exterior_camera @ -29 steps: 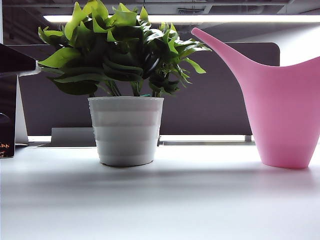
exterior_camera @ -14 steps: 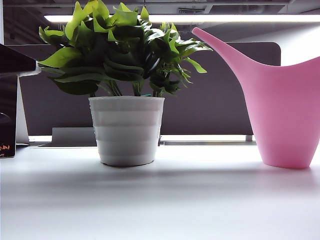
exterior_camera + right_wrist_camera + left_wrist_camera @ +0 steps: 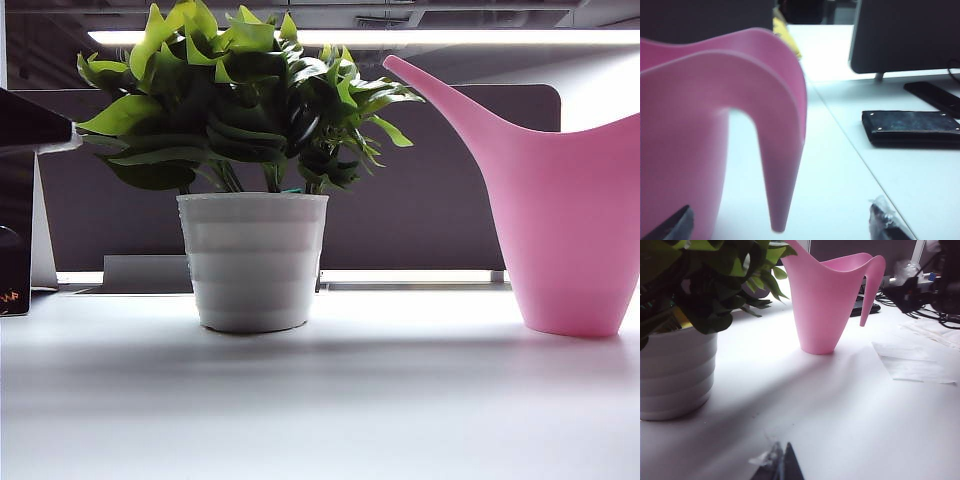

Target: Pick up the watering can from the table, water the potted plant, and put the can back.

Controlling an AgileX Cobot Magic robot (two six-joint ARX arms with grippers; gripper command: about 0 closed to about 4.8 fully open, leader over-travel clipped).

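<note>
A: Where's the watering can (image 3: 570, 220)?

B: Pink, upright on the worktop (image 3: 320, 400), near its right side in the exterior view. Nothing is holding it. Its spout points up and over toward the potted plant (image 3: 250, 170).

A: And the plant?

B: White ribbed pot, bushy green leaves, standing left of the can. The two are apart, with bare worktop between them. A dark partition panel (image 3: 420, 200) stands behind both, along the far edge.

A: Right end effector?

B: The right end effector (image 3: 782, 222) sits low, just behind the can's handle (image 3: 782, 150). Two dark fingertips (image 3: 887, 222) show at the frame edge, spread wide apart, with the handle's tapered free end hanging between them. No contact that I can see. Nothing is clamped.

A: Left end effector?

B: Only a dark tip of the left end effector (image 3: 785, 465) shows in its own wrist view, low over the worktop in front of the pot. Its fingers are together, with nothing between them. It's well away from the can and touches neither can nor pot.

A: Anything else around?

B: A sheet of paper (image 3: 912, 365) lies flat on the worktop past the can in the left wrist view, with cables and dark clutter (image 3: 920, 287) beyond it. The right wrist view shows a black wallet-like case (image 3: 912, 127) and a monitor (image 3: 905, 35) on the next desk.
</note>
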